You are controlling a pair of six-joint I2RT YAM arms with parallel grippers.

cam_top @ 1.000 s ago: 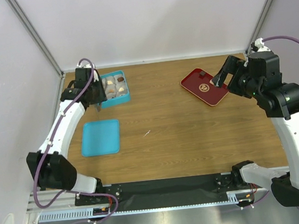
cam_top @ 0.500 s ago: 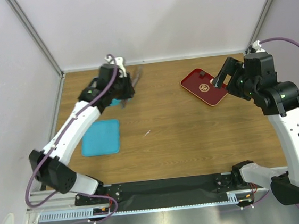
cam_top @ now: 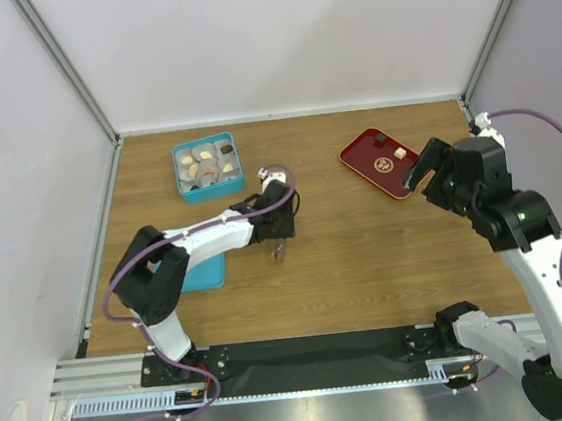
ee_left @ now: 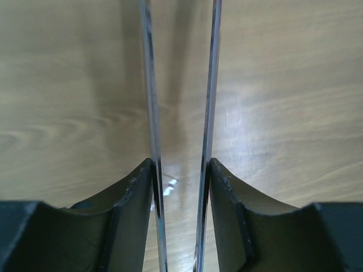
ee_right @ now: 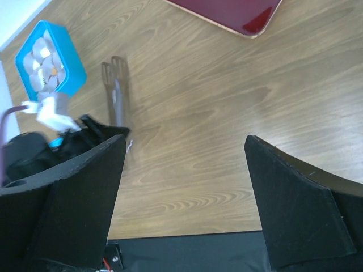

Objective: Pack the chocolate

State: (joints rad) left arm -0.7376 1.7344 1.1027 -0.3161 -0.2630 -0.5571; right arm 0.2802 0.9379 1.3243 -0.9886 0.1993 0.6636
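At mid-table: tongs (ee_left: pixel 151 113), blades narrowly apart, nothing seen between them, clamped in left gripper (ee_left: pixel 180 170); come away from blue box (cam_top: pixel 179 176), lowered close to the table; chocolate (cam_top: pixel 399 153): two pieces on tray, others boxed; right gripper (ee_right: pixel 186 141) wide, empty, beside tray

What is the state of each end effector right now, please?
Left end effector: closed on the metal tongs.
Right end effector: open, holding nothing.
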